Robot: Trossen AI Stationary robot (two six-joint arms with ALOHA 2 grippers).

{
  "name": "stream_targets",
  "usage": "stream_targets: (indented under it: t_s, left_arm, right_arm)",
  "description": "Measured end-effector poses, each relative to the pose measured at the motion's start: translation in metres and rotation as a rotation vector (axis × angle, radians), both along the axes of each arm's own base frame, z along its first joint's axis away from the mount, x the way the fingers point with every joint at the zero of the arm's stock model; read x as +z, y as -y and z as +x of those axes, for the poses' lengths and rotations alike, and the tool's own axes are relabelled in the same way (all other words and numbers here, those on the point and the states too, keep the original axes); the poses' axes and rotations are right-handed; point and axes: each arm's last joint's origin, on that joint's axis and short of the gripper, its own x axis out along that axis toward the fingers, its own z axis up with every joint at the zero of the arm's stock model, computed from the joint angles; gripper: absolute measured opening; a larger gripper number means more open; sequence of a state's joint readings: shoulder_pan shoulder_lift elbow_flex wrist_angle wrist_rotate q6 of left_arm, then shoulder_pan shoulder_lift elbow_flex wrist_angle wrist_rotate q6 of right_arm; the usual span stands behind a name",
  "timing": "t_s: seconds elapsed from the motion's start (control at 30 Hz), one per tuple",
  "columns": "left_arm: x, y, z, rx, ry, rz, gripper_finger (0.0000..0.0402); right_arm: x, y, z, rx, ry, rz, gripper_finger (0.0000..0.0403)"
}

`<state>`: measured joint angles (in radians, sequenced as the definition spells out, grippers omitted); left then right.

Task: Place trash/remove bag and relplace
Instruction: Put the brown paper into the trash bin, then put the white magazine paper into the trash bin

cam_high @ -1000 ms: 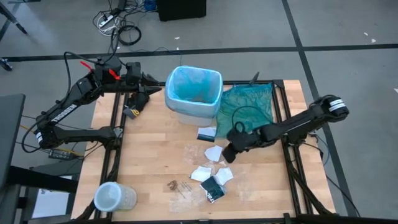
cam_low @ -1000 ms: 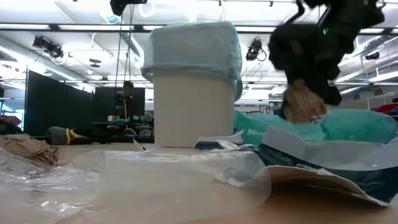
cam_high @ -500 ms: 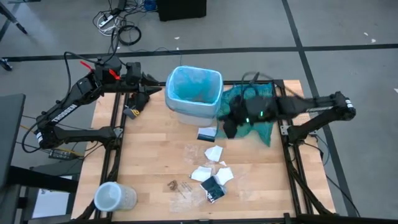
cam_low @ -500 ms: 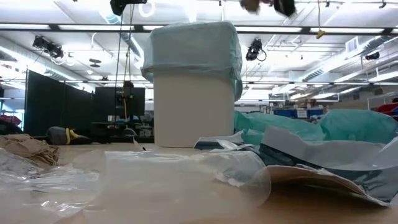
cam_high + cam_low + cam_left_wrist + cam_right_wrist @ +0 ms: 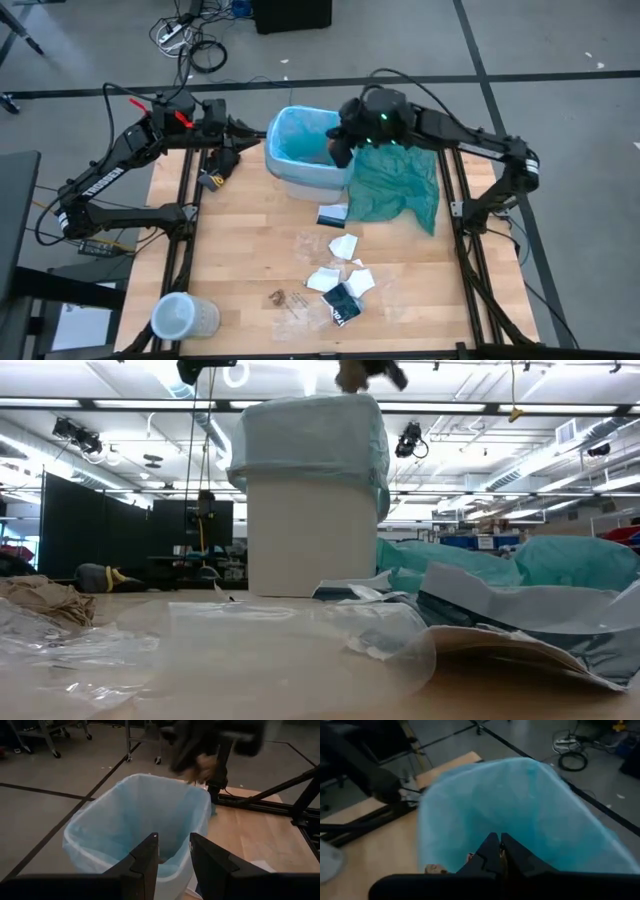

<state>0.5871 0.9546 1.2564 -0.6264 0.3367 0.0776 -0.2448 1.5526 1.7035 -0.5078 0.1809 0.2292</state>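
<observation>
A white bin [image 5: 300,185] lined with the light-blue bag [image 5: 310,145] stands at the table's far middle. It also shows in the left wrist view [image 5: 135,820] and the right wrist view [image 5: 530,805]. My right gripper [image 5: 338,150] is over the bin's right rim, shut on a brown crumpled scrap [image 5: 201,764]. My left gripper [image 5: 243,135] is open and empty, just left of the bin. White paper pieces [image 5: 343,246], a dark wrapper [image 5: 341,304], brown bits [image 5: 279,297] and clear plastic lie on the table's near middle. My right gripper pinches the brown scrap [image 5: 352,374] between its two fingers. The fingers slant down from the table's right side over the bag's opening. The scrap is lifted clear, above the bin's rim; the fingers [image 5: 492,851] hide most of it in the right wrist view.
A darker teal plastic bag [image 5: 398,185] lies crumpled right of the bin. A dark-and-white piece [image 5: 333,213] lies in front of the bin. A clear round container [image 5: 178,317] stands at the near left corner. A brown scrap [image 5: 436,868] lies inside the bag.
My right gripper has risen from the scraps at the table's middle and gone toward the far edge and left, over the teal bag to the bin's right rim. It has stayed shut on the brown scrap, which is now lifted clear above the bin.
</observation>
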Motion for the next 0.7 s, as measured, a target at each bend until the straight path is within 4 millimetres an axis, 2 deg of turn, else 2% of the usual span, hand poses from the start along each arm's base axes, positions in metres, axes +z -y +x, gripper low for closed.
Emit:
stream_targets:
  t_s: [0.17, 0.3, 0.43, 0.53, 0.63, 0.7]
  left_arm:
    - [0.000, 0.000, 0.000, -0.001, 0.000, 0.000, 0.0120]
    - [0.000, 0.000, 0.000, 0.000, 0.000, 0.000, 0.0120]
    - [0.000, 0.000, 0.000, 0.001, -0.001, 0.000, 0.0120]
    - [0.000, 0.000, 0.000, 0.005, -0.001, 0.001, 0.0120]
    - [0.000, 0.000, 0.000, 0.006, -0.002, 0.001, 0.0120]
    - [0.000, 0.000, 0.000, 0.007, -0.002, 0.001, 0.0120]
  right_arm:
    - [-0.009, 0.025, 0.007, 0.052, -0.018, -0.026, 0.0018]
    - [0.003, 0.029, 0.003, 0.076, 0.050, -0.097, 0.0078]
    - [0.013, 0.027, -0.002, 0.079, 0.099, -0.135, 0.0169]
    - [0.014, 0.025, -0.003, 0.077, 0.109, -0.102, 0.0228]
    - [0.017, 0.014, -0.002, 0.210, 0.153, -0.031, 0.0259]
    - [0.022, -0.004, -0.002, 0.331, 0.189, 0.015, 0.0262]
